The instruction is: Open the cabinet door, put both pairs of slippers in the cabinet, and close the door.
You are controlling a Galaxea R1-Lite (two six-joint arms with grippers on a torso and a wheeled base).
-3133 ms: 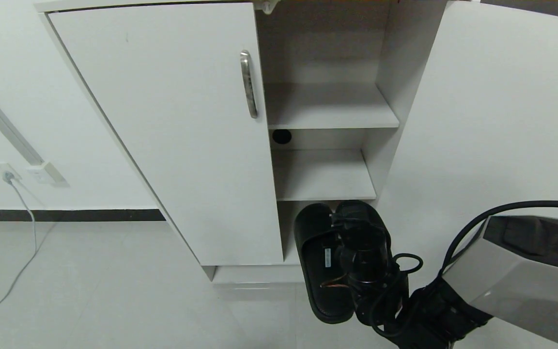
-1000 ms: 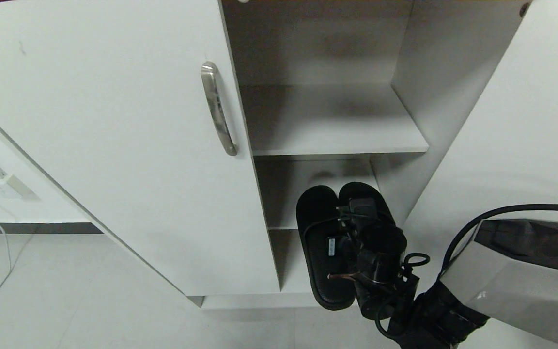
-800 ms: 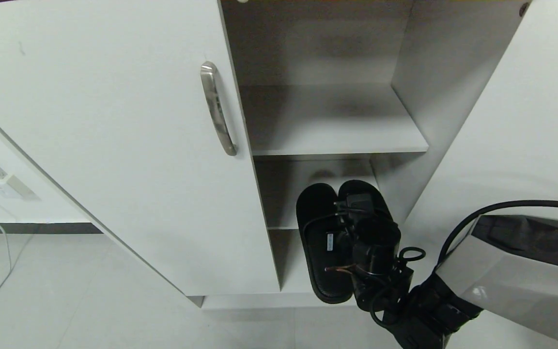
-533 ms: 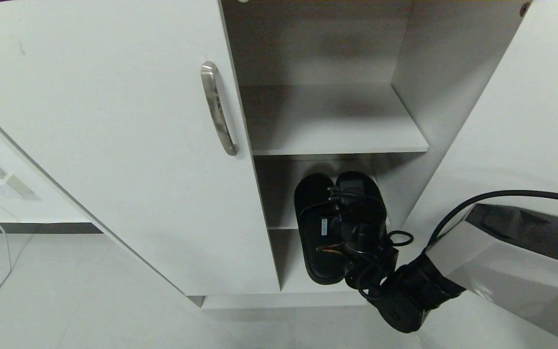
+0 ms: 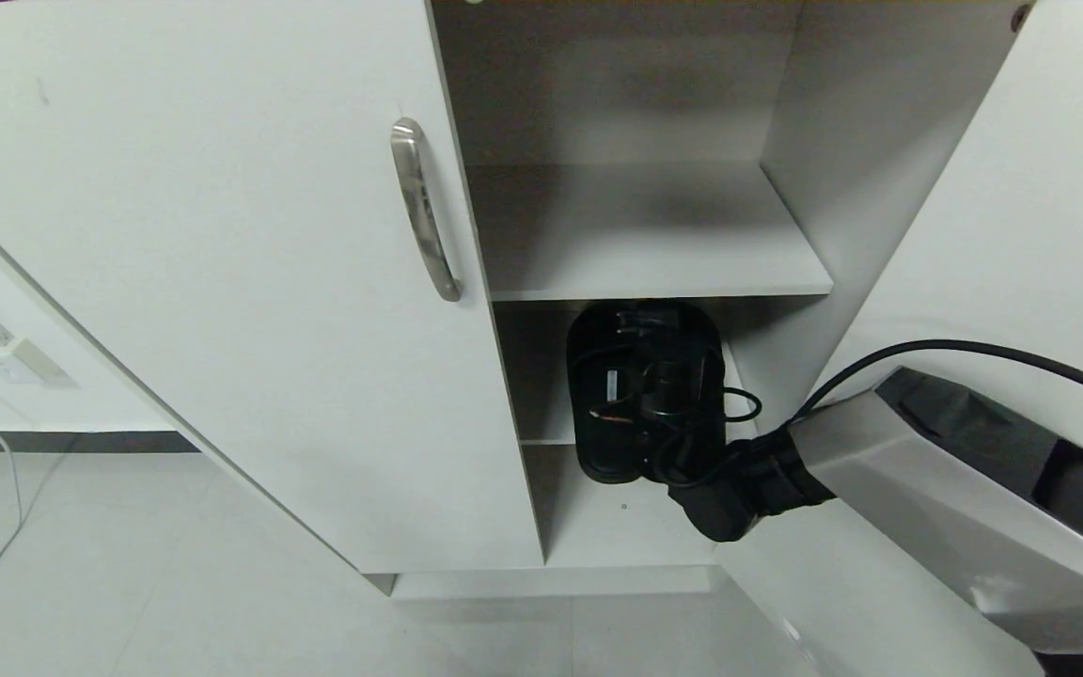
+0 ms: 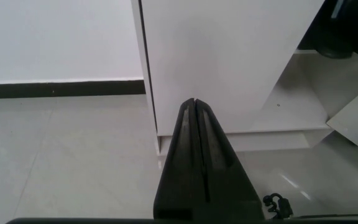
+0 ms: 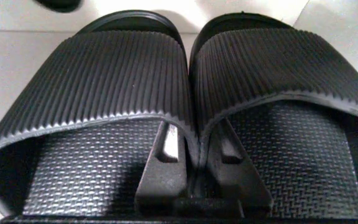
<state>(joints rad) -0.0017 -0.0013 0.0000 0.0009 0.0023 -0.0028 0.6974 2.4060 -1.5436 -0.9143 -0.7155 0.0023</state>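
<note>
Right-hand cabinet (image 5: 786, 141) bay during loading of the first pair. Progress, as judged from the layout: the right door (image 5: 1021, 235) stands swung open, so the opening step is done; one pair of slippers (image 5: 603, 414) is held at the mouth of the middle compartment, toes beneath the upper shelf (image 5: 645, 235) and heels overhanging the front edge of the middle shelf (image 5: 546, 434). Whether the soles rest on that shelf cannot be told. Release of this pair, stowing of the second pair and closing of the door are left to do. The right gripper (image 7: 194, 165) is clamped on the slippers: its two fingers (image 7: 165, 155) sit one inside each slipper under the straps, pinching the adjoining inner side walls together so the pair travels side by side. The left gripper (image 6: 194, 124) has its claw pressed together on nothing and hangs low over the floor (image 6: 61, 162), before the closed left door (image 5: 222, 282). Materials: the slippers are matte black and look like moulded rubber or foam, with broad straps ribbed crosswise, diamond-patterned footbeds and rounded toes. The cabinet is of smooth, flat white board with square edges; the left door carries a bowed handle (image 5: 423, 209) of brushed metal along its inner edge. The floor is of pale, faintly glossy tile.
</note>
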